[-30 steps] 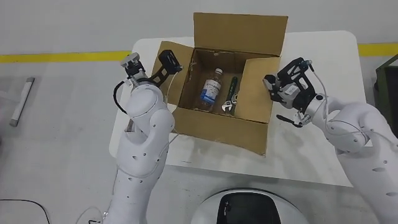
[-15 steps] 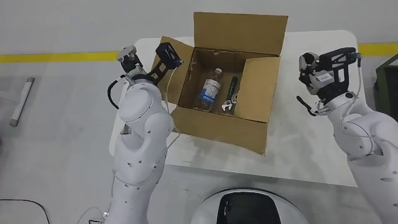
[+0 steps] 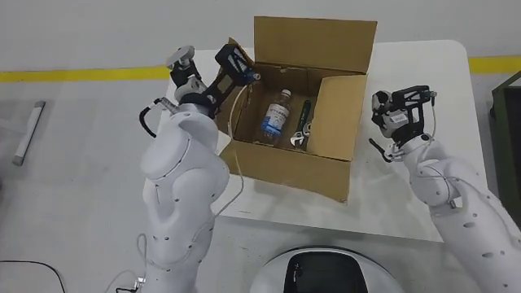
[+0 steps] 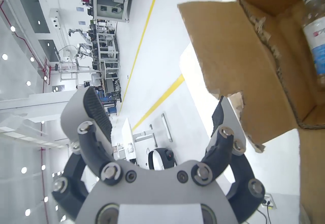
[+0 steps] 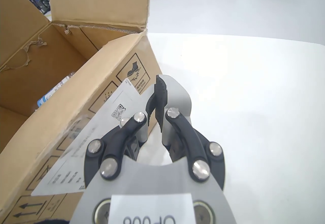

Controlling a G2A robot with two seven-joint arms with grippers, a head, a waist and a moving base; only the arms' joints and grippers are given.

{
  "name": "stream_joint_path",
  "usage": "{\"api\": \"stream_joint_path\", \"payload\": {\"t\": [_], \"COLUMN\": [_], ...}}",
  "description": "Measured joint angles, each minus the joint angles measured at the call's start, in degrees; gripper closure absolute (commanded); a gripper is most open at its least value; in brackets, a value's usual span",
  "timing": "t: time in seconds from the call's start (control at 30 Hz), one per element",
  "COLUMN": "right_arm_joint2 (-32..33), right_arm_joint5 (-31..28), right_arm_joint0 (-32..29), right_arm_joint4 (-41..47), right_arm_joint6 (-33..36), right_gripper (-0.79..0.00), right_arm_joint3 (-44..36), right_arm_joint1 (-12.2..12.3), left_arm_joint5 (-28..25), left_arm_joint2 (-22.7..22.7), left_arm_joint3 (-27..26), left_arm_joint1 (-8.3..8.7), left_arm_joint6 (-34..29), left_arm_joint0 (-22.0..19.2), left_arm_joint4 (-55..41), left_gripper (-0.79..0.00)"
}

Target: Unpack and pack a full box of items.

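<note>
Box (image 3: pixel 289 163) sat open on white table (image 3: pixel 407 73); clear round bottle (image 3: pixel 277 115) and slim tool (image 3: pixel 303 122) lay flat inside. Left gripper (image 4: pixel 155 103) was by the ragged cardboard flap, fingers wide apart, empty. Right gripper (image 5: pixel 157 92) was beside the box's right wall, fingers pressed together on nothing. Best approach, prob.: clear the flap, go straight down, and grip the slick bottle across its middle.

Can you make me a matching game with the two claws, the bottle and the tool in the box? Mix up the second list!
Things:
1. left claw
2. right claw
3. bottle
4. tool

Clues:
A. white cap, lying in the box
B. shut, outside the box's side wall
C. green handle, lying beside the bottle
D. open, near a box flap

Pairs: 1-D, 2-B, 3-A, 4-C
</note>
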Motion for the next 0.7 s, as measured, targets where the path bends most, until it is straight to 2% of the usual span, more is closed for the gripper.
{"api": "stream_joint_path", "payload": {"t": [0.37,0.53,0.7], "right_arm_joint2": [-1.19,-1.64,-0.20], "right_arm_joint5": [-6.83,-9.08,-6.78], "right_arm_joint0": [6.04,7.64,5.87], "right_arm_joint4": [0.72,1.26,1.14], "right_arm_joint6": [-0.38,-1.26,-2.35], "right_gripper": [0.000,0.000,0.000], "right_arm_joint3": [6.68,8.82,6.62], "right_arm_joint1": [-0.26,-0.39,-0.31], "left_arm_joint5": [7.01,7.67,7.41], "left_arm_joint2": [7.39,11.51,13.61], "left_arm_joint3": [2.59,5.48,6.25], "left_arm_joint1": [-2.84,-3.34,-3.44], "left_arm_joint6": [-2.78,-1.22,1.44], "left_arm_joint0": [-3.17,-3.27,-2.76], "left_arm_joint4": [-21.65,-21.69,-20.60], "left_gripper": [-0.785,-0.785,-0.785]}}
